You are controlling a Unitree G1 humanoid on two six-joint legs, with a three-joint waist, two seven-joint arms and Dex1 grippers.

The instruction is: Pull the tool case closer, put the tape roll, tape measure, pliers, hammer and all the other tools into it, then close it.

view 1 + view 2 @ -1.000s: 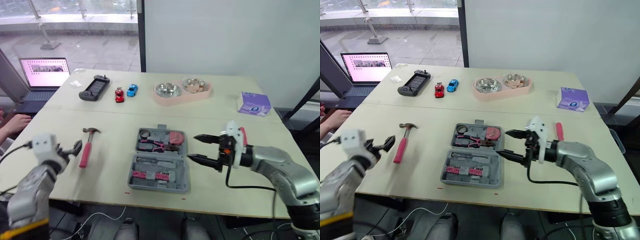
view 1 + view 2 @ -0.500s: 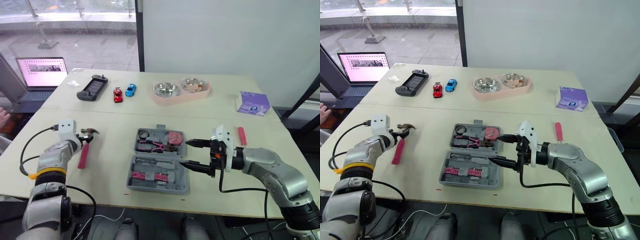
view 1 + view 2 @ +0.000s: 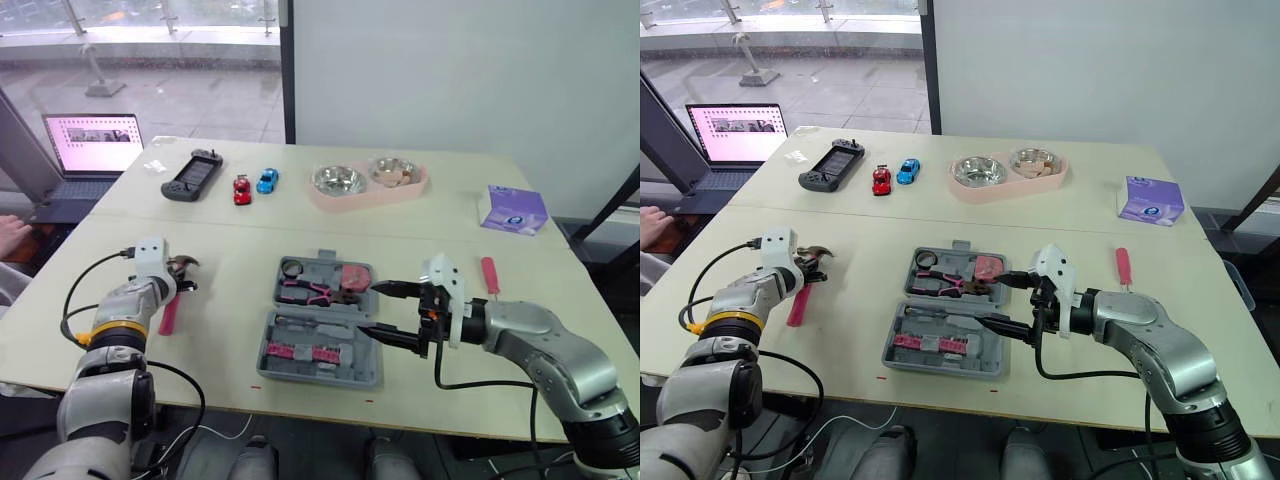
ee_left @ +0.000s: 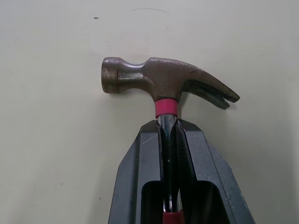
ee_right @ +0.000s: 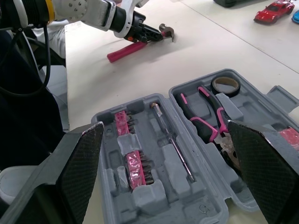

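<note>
Gaping tool case, pliers inside; left claw tight on hammer, right claw wide.

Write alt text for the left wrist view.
The left gripper is shut on the neck of the hammer, just below the pink band under its brown steel head and claw. Behind them is a pale tabletop.

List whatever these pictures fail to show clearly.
- Left wrist view: hammer handle, hidden between the left gripper's shut fingers.
- Head views: laptop screen and purple box print, too small.
- Right wrist view: tool case corners, covered by the right gripper's fingers.
</note>
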